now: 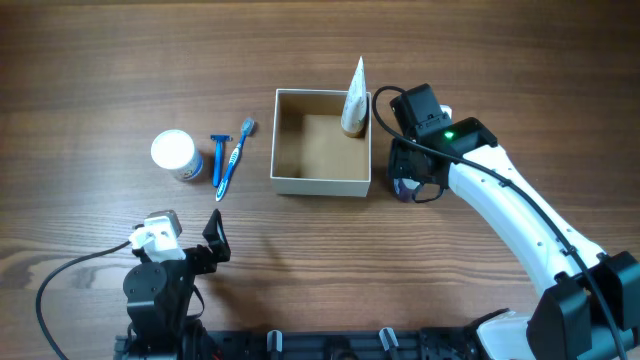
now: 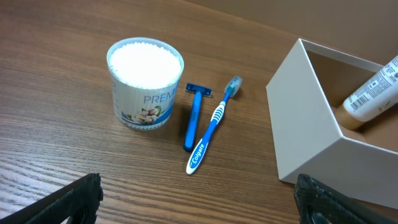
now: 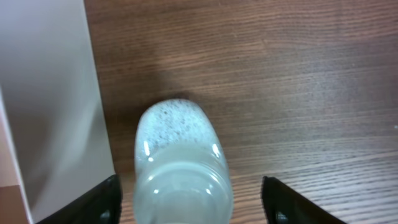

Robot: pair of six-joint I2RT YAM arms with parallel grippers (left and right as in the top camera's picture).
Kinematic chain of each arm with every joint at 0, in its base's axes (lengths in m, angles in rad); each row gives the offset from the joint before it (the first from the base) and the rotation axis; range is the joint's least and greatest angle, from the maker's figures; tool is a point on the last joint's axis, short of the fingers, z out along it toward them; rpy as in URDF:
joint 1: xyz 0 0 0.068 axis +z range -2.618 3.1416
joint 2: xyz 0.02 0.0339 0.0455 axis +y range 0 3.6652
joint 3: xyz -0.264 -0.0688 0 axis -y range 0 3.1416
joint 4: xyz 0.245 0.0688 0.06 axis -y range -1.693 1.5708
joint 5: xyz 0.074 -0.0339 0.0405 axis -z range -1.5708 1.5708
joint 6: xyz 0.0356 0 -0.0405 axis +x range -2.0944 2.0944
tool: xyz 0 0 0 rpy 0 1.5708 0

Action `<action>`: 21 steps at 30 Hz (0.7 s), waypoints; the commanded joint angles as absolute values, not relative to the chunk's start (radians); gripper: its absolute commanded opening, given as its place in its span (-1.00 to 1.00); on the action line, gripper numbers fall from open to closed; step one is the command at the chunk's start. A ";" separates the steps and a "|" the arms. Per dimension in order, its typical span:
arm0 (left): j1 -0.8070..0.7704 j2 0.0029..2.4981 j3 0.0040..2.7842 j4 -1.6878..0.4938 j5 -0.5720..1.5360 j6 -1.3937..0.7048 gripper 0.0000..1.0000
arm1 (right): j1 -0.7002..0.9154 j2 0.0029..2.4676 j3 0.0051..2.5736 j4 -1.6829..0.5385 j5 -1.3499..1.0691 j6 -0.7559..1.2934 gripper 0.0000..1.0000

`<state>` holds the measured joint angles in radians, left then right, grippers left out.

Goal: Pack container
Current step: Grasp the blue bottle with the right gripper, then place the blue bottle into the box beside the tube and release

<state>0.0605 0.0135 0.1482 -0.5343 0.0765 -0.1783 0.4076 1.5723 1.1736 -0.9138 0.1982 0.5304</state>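
Two arms of mine work at a brown wood-grain table (image 1: 100, 60). Its grain runs side to side and it has a dull, even sheen. Apart from my own bases at the near edge, that surface fills all three views.

The container (image 1: 320, 182) sits upright near the middle of the table, a square box with white walls and a tan cardboard floor. A white tube (image 1: 355, 100) leans in its far right corner.

Just beside the container's right wall stands a translucent bottle (image 3: 180, 155). My right gripper (image 3: 189, 200) hangs over it with the fingers spread, one on each side of the bottle. I see a gap on at least the outer side, so it is not clamped.

Left of the container lie a blue toothbrush (image 2: 211, 127) and a blue razor (image 2: 193, 118), side by side and nearly parallel. Farther left stands a round white-topped jar (image 2: 145, 84).

My left gripper (image 2: 202, 202) hovers nearer than the container and to its left, fingers wide apart and holding nothing.
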 commanded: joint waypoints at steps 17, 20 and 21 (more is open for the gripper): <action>0.056 0.005 0.146 -0.531 0.070 -0.188 0.99 | 0.407 1.301 1.338 -0.997 0.179 0.472 -0.53; 0.056 0.005 0.146 -0.531 0.070 -0.188 0.99 | 0.433 1.206 1.369 -0.979 0.162 0.469 -0.56; 0.056 0.005 0.146 -0.531 0.070 -0.188 0.99 | 0.445 1.186 1.370 -0.966 0.149 0.469 -0.57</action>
